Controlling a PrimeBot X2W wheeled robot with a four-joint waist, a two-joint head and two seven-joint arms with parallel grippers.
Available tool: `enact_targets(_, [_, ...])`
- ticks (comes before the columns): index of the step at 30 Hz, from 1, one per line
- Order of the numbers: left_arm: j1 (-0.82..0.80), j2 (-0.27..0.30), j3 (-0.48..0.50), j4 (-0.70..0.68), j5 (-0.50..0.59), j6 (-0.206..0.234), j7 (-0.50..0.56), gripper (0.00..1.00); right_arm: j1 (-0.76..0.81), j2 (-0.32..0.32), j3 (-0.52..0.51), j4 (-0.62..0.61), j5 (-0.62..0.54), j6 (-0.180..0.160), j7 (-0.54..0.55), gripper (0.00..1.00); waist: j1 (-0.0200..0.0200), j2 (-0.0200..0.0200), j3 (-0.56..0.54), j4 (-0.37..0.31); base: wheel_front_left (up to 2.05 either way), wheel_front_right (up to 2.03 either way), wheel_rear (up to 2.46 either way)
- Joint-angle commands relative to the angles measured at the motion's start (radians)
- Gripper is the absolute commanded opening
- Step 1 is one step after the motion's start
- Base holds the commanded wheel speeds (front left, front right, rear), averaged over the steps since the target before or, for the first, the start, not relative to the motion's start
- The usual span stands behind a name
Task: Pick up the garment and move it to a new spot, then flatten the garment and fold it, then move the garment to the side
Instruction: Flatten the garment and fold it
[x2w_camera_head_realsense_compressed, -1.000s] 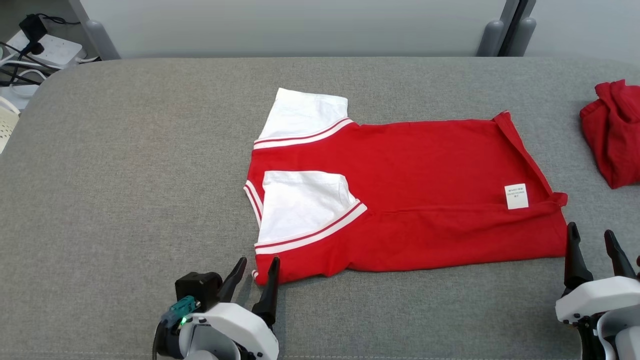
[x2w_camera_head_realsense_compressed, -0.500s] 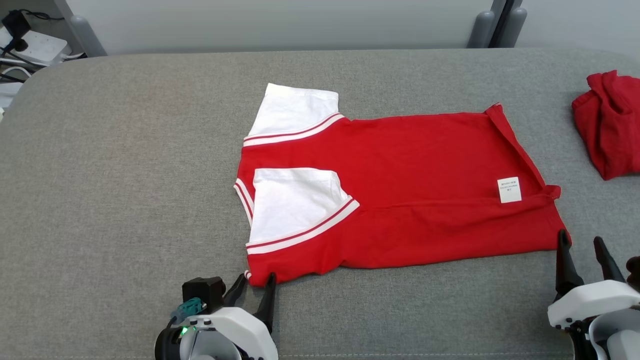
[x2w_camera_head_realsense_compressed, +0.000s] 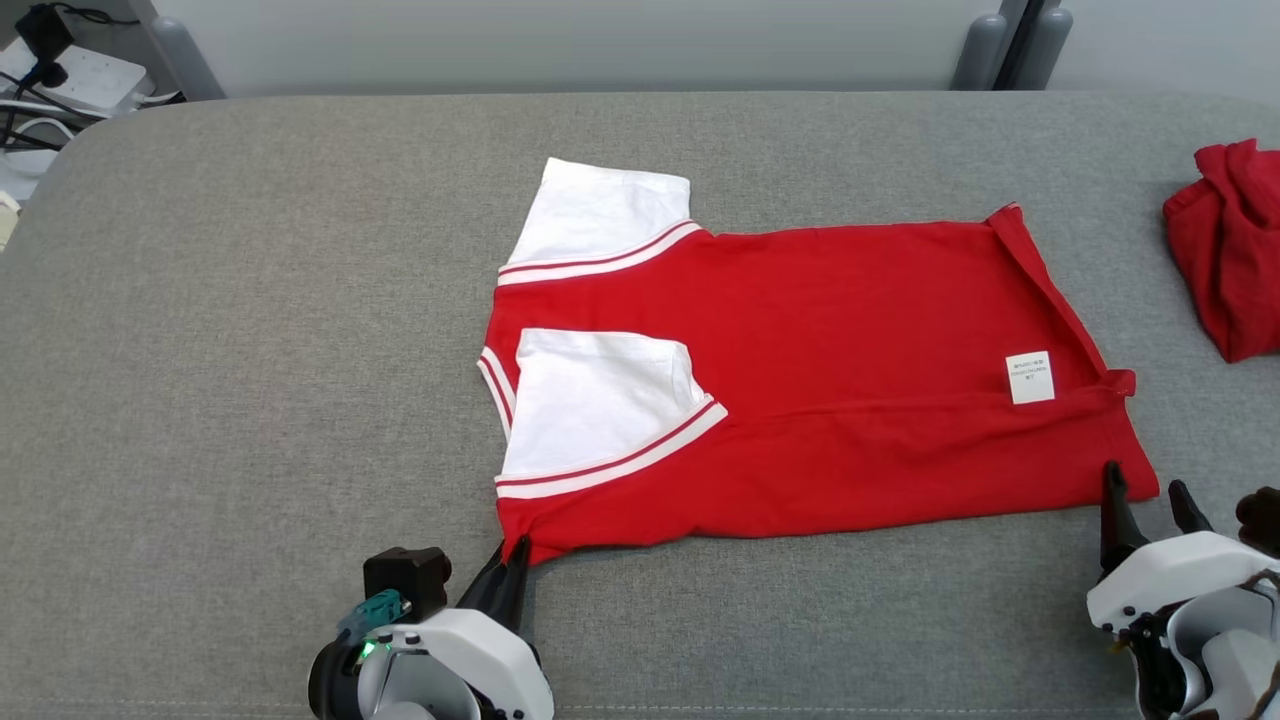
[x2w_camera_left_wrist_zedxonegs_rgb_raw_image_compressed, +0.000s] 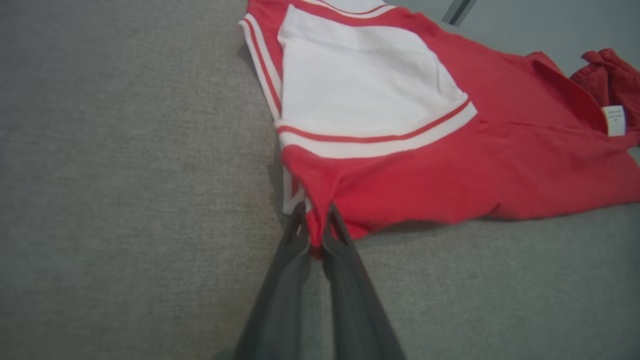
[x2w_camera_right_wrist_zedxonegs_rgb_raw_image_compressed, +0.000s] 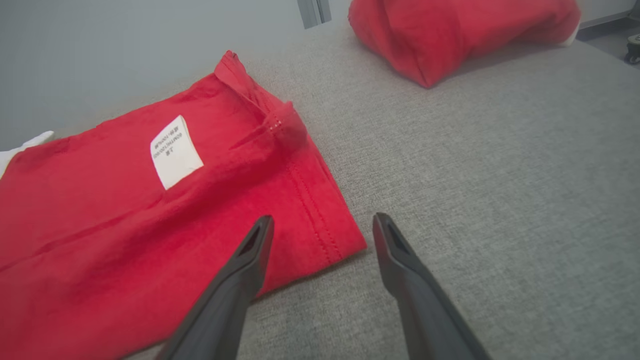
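Left claw (x2w_camera_head_realsense_compressed: 512, 562), in the head view, is pinched together on the near-left corner of the shirt (x2w_camera_head_realsense_compressed: 850, 340), which lies flat mid-tabletop (x2w_camera_head_realsense_compressed: 250, 350). The right claw (x2w_camera_head_realsense_compressed: 1143, 492) stands apart at the shirt's near-right corner. A red bundle (x2w_camera_head_realsense_compressed: 1228, 262) sits well apart at the far right.

In the left wrist view, both fingers clamp the red hem corner just below the white sleeve (x2w_camera_left_wrist_zedxonegs_rgb_raw_image_compressed: 360, 80).

In the right wrist view, the fingers are spread, one over the hem corner and the other over bare tabletop, with the white label (x2w_camera_right_wrist_zedxonegs_rgb_raw_image_compressed: 175, 150) beyond.
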Motion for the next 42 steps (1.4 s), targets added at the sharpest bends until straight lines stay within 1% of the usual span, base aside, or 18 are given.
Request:
enact_targets(1, [-0.039, 0.016, 0.027, -0.021, -0.002, -0.005, -0.008, 0.00, -0.037, -0.017, 0.032, 0.019, 0.007, 0.000, -0.013, 1.00, 0.0000, 0.0000, 0.000, 0.004, 0.00, 0.00, 0.00])
enact_targets(3, [-0.040, 0.018, 0.025, -0.023, -0.002, -0.006, -0.007, 0.00, -0.067, -0.018, 0.041, 0.070, 0.018, 0.000, -0.010, 1.00, 0.0000, 0.0000, -0.001, 0.007, 0.00, 0.00, 0.00])
enact_targets(4, [-0.040, 0.019, 0.023, -0.025, -0.001, -0.006, -0.009, 0.00, -0.081, -0.018, 0.046, 0.094, 0.024, 0.000, -0.007, 0.98, 0.0000, 0.0000, -0.001, 0.008, 0.00, 0.00, 0.00])
enact_targets(5, [-0.040, 0.020, 0.022, -0.026, -0.001, -0.006, -0.009, 0.00, -0.093, -0.020, 0.051, 0.117, 0.028, 0.000, -0.004, 0.82, 0.0000, 0.0000, -0.002, 0.009, 0.00, 0.00, 0.00])
enact_targets(7, [-0.041, 0.022, 0.019, -0.031, 0.000, -0.006, -0.010, 0.00, -0.123, -0.021, 0.068, 0.175, 0.045, 0.000, 0.005, 0.17, 0.0000, 0.0000, -0.003, 0.011, 0.00, 0.00, 0.00])
enact_targets(8, [-0.042, 0.023, 0.019, -0.033, 0.000, -0.006, -0.011, 0.00, -0.130, -0.020, 0.076, 0.192, 0.049, 0.000, 0.009, 0.00, 0.0000, 0.0000, -0.003, 0.011, 0.00, 0.00, 0.00])
enact_targets(12, [-0.044, 0.026, 0.019, -0.038, -0.002, -0.004, -0.013, 0.00, -0.142, -0.019, 0.110, 0.230, 0.071, 0.000, 0.014, 0.00, 0.0000, 0.0000, -0.003, 0.005, 0.00, 0.00, 0.00])
enact_targets(17, [-0.036, 0.032, 0.016, -0.045, -0.003, -0.003, -0.012, 0.00, -0.125, -0.032, 0.140, 0.233, 0.097, 0.000, 0.007, 0.00, 0.0000, 0.0000, -0.010, 0.000, 0.00, 0.00, 0.00])
enact_targets(24, [0.016, 0.074, 0.011, -0.114, -0.003, 0.008, 0.010, 0.00, -0.045, -0.073, 0.162, 0.200, 0.142, 0.000, -0.006, 0.00, 0.0000, 0.0000, -0.025, -0.003, 0.00, 0.00, 0.00])
enact_targets(34, [0.151, 0.132, 0.012, -0.313, -0.006, 0.082, 0.074, 0.00, 0.077, -0.114, 0.172, 0.136, 0.178, 0.000, -0.005, 0.00, 0.0000, 0.0000, -0.033, 0.002, 0.00, 0.00, 0.00])
enact_targets(40, [0.177, 0.171, -0.001, -0.360, 0.021, 0.120, 0.118, 0.00, 0.109, -0.121, 0.168, 0.115, 0.176, 0.000, 0.039, 0.00, 0.0000, 0.0000, -0.033, 0.001, 0.00, 0.00, 0.00])
enact_targets(42, [0.180, 0.176, 0.000, -0.371, 0.019, 0.127, 0.127, 0.00, 0.114, -0.120, 0.164, 0.109, 0.170, 0.000, 0.050, 0.00, 0.0000, 0.0000, -0.032, 0.001, 0.00, 0.00, 0.00])
